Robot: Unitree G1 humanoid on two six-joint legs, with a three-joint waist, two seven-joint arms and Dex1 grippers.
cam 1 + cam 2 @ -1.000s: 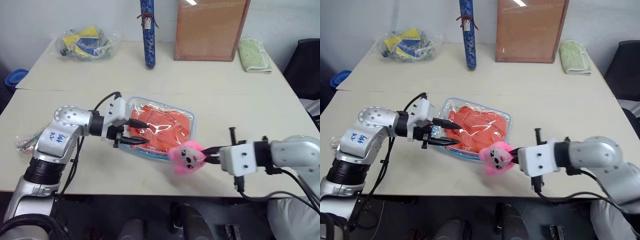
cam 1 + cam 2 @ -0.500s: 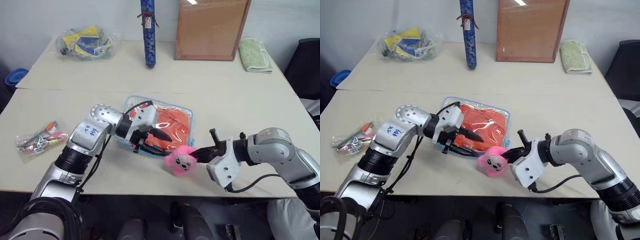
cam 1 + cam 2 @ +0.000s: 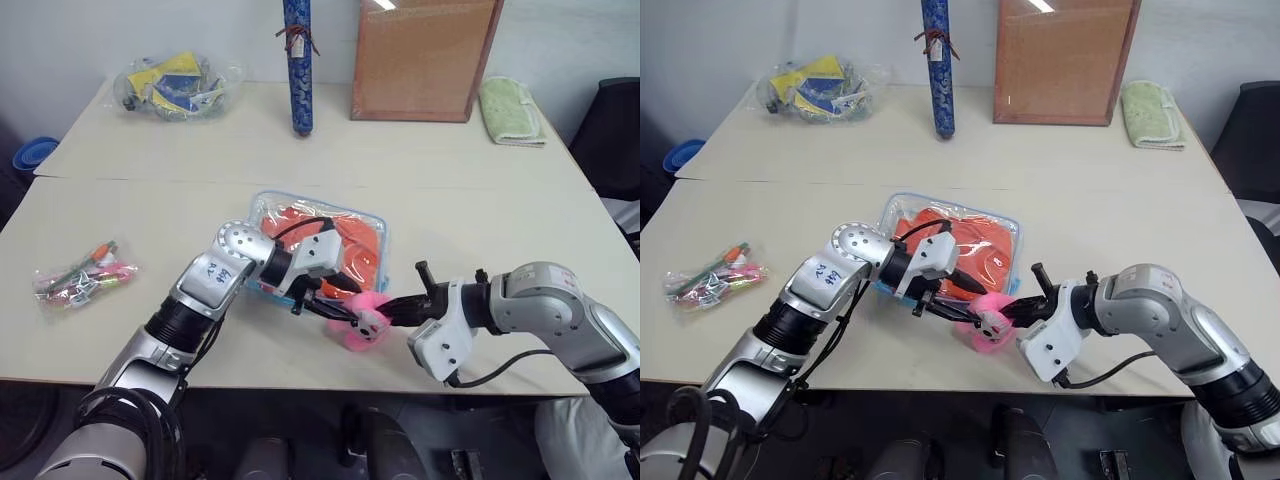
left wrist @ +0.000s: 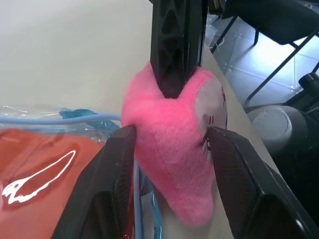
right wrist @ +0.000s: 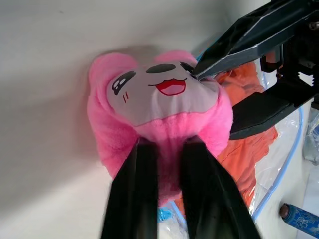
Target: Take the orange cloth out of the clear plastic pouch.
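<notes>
Head view: our pouch (image 3: 362,232) lies mid-table, cloth (image 3: 352,250) inside, charm (image 3: 362,320) at its five o'clock.

Left wrist: our left gripper (image 4: 172,174) straddles the charm, open.

Right wrist: right gripper (image 5: 167,164) pinches the charm.

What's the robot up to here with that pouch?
Both grippers are at the pink plush charm on the clear plastic pouch, which lies on the table. The right gripper pinches the charm; the left gripper has its open fingers on either side of it. The orange cloth is inside the pouch.
</notes>
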